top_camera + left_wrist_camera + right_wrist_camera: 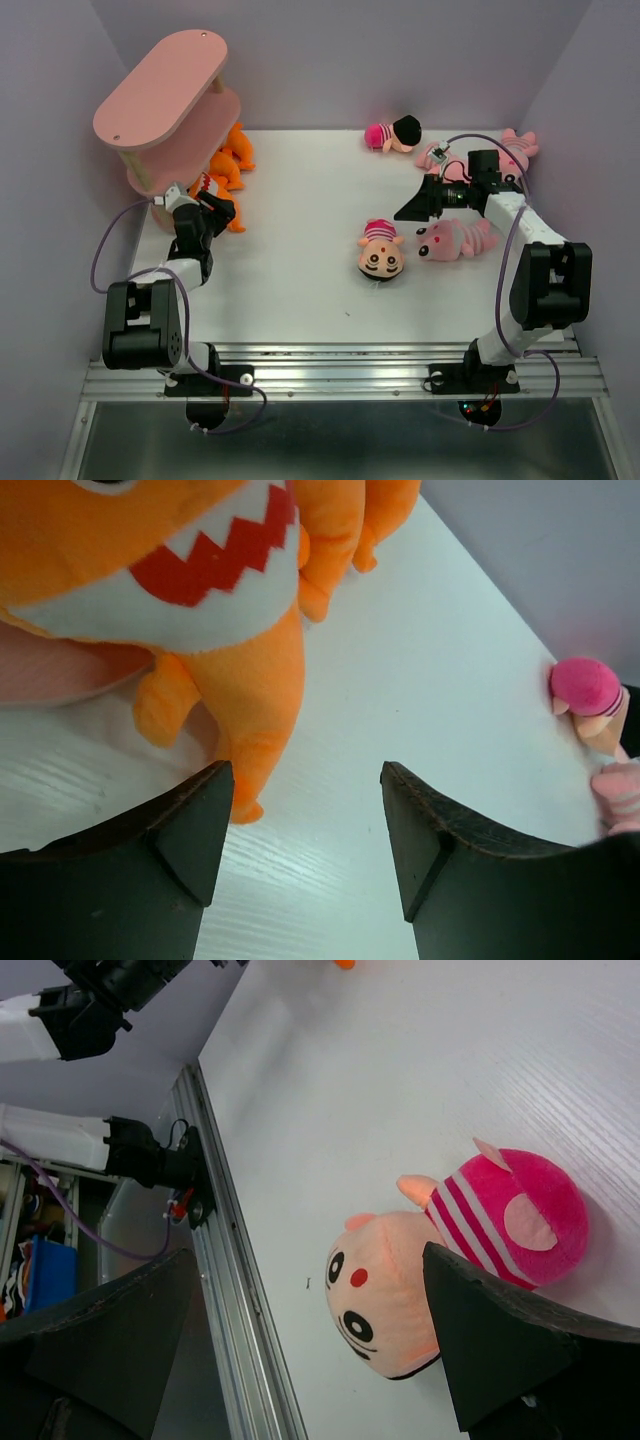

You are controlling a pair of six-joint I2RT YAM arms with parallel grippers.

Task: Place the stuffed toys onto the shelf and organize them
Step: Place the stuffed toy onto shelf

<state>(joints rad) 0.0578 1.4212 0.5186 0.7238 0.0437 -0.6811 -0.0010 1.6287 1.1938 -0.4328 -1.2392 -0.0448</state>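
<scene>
The pink shelf (165, 95) stands at the far left. Three orange toothy toys (235, 150) (212, 185) lie against its lower tiers. My left gripper (218, 212) is open and empty just in front of the nearest one; in the left wrist view that orange toy (210, 590) fills the top, its foot by my left finger (190, 830). My right gripper (415, 205) is open and empty above a peach-faced doll (380, 252), seen between its fingers in the right wrist view (385, 1300). A second doll (393, 133) lies at the back.
Pink striped animals lie at the right: one by the near doll (457, 240), others at the back right (515, 150) under my right arm. The table's metal front rail (225, 1290) runs close to the doll. Purple walls enclose the table.
</scene>
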